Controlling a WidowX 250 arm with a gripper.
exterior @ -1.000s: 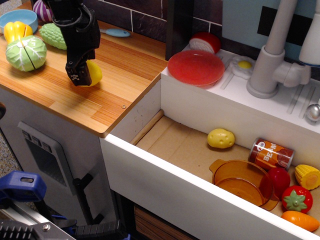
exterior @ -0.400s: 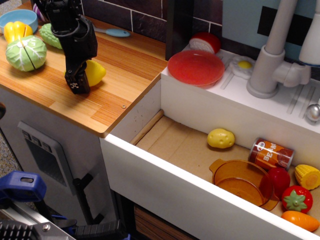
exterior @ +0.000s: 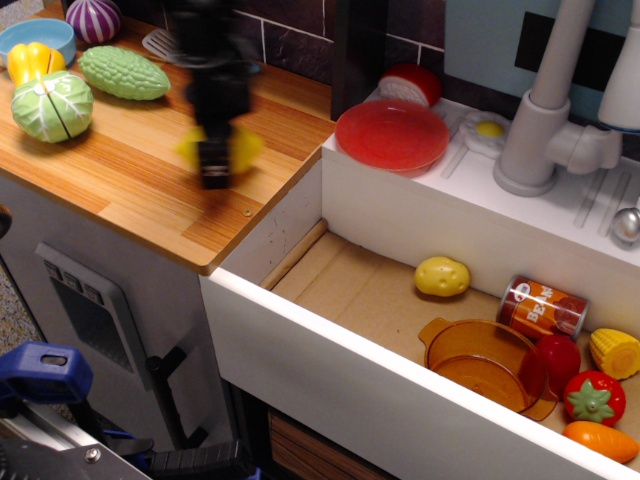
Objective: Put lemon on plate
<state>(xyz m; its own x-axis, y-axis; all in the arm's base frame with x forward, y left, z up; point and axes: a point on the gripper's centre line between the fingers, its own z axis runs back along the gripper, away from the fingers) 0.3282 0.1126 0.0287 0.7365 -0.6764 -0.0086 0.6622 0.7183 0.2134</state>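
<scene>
Left side first: blue bowl (exterior: pixel 35 38) with the yellow bell pepper (exterior: pixel 28 60), cabbage (exterior: pixel 52 105), bitter gourd (exterior: pixel 124 72) and purple onion (exterior: pixel 96 18) sit on the wooden counter (exterior: pixel 120 185), none of them your concern.

Next, the gripper (exterior: pixel 215 172). It's motion-blurred over the counter's right end, near the edge by the sink. The lemon (exterior: pixel 243 148) shows as a yellow smear on both sides of the fingers, so you look clamped on it and it looks clear of the wood, though the blur keeps me from being sure it's fully lifted.

Right of that: the red plate (exterior: pixel 392 135) sits on the white ledge of the sink unit (exterior: pixel 560 215), bare, well apart from the lemon. A red-and-white item (exterior: pixel 410 84) is just behind it, a fried egg (exterior: pixel 485 131) beside it.

Far right, down in the basin: potato (exterior: pixel 442 276), amber pot (exterior: pixel 488 362), can (exterior: pixel 542 308), corn (exterior: pixel 616 352), tomato (exterior: pixel 594 398), carrot (exterior: pixel 600 440). Don't confuse the potato with your target.

Status, my read: pick done, transfer underway. You've got the carry to the plate, the lowering and the release left. Plate sits higher than the counter, so keep height going across.
</scene>
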